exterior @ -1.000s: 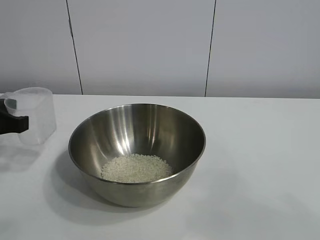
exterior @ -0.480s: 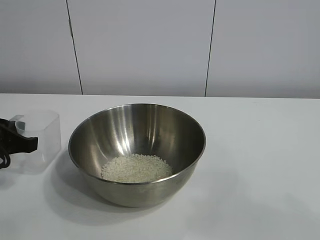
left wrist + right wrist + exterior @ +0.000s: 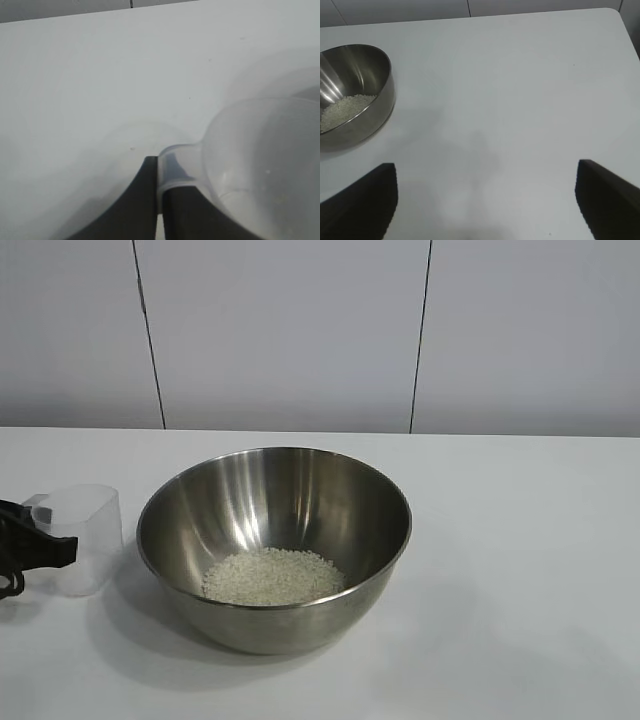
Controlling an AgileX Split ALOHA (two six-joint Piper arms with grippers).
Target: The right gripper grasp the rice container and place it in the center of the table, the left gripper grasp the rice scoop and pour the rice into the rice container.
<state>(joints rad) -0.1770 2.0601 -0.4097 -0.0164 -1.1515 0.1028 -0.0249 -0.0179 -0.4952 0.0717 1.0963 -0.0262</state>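
- Rice [image 3: 272,576] lies in a heap at the bottom of the steel bowl [image 3: 274,545], which stands near the middle of the table [image 3: 520,570]; we judge the pouring done and the step in hand to be setting the cup down.
- Our left gripper [image 3: 40,545] sits at the table's left edge, fingers pinched tight on the handle tab of the clear plastic cup [image 3: 85,538]. The cup looks upright and empty, just beside the bowl but apart from it, its base at or close to the tabletop; we cannot tell whether it touches.
- To do this well, we should keep the cup level, ease it down until the base rests flat, and only then let go, so it neither tips nor knocks the bowl's rim.
- We should draw back along the handle's line, away from the bowl, without dragging the light cup.
- Our right gripper [image 3: 485,200] is parked to the bowl's right, fingers spread wide and holding nothing.
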